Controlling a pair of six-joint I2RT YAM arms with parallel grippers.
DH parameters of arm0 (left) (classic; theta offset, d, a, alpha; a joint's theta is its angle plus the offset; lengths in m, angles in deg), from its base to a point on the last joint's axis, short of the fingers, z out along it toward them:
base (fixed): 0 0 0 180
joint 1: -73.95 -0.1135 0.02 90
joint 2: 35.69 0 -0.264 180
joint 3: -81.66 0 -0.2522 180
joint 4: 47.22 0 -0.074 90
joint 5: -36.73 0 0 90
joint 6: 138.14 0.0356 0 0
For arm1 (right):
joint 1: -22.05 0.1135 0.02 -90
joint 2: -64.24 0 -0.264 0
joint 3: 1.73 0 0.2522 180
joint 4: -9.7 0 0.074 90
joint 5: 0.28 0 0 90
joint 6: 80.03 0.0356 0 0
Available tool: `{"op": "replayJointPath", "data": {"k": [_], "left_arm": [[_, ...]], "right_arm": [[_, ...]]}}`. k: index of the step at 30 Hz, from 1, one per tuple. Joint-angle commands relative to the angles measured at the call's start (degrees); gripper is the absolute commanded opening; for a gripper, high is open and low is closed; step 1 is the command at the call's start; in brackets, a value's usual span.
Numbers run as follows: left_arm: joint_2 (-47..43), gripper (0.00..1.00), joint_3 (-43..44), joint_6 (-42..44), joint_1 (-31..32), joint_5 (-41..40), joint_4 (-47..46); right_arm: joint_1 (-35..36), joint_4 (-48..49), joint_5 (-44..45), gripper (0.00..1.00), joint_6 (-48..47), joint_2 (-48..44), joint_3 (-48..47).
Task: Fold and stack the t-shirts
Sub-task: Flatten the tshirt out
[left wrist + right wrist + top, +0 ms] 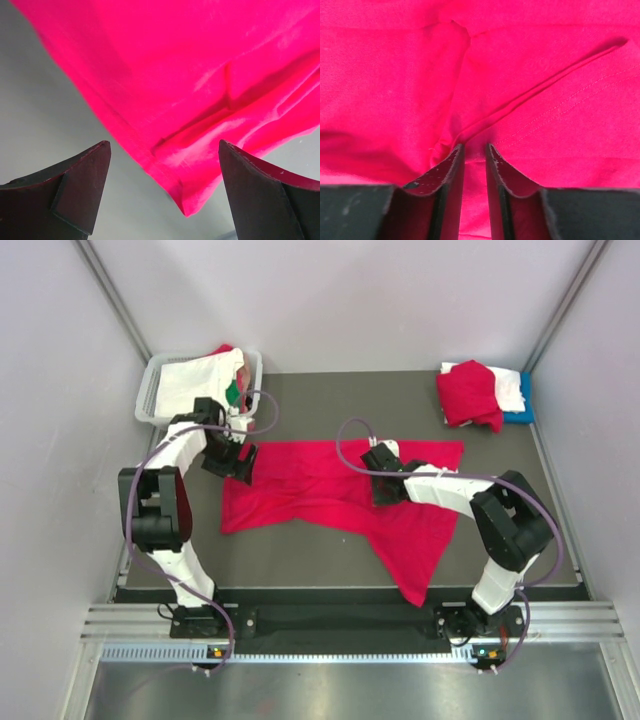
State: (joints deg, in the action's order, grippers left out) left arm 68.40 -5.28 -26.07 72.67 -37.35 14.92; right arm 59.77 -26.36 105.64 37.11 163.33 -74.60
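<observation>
Red t-shirt (320, 490) on the table (300, 552) — left end effector (164, 146) gapes above its corner; right end effector (474, 149) seemingly pinches a fold.

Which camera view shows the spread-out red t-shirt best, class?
The top external view: it alone shows the red t-shirt whole, outline included. The left wrist view shows only one corner; the right wrist view, only creased cloth filling the frame.

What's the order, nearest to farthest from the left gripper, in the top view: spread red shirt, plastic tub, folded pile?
1. Spread red shirt, at the left gripper, mid-table.
2. Plastic tub, just behind it, far-left corner.
3. Folded pile, far-right corner.
</observation>
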Motion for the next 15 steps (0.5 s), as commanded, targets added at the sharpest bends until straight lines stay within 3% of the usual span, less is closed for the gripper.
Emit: {"op": "replayJointPath", "data": {"k": [1, 6, 15], "left_arm": [[0.67, 0.9, -3.1, -1.67, 0.4, -2.56, -0.3], [1.02, 0.9, -7.06, -1.85, -0.13, -3.45, -3.03], [3.21, 0.84, -3.47, -2.73, -0.22, -2.48, -3.47]], "right_arm": [[-0.45, 1.39, -0.54, 0.22, 0.55, -0.04, 0.67], [-0.45, 1.47, -0.19, 0.22, 0.38, -0.65, 0.84], [-0.54, 1.83, -0.37, 0.21, 0.73, -1.27, 1.81]]}}
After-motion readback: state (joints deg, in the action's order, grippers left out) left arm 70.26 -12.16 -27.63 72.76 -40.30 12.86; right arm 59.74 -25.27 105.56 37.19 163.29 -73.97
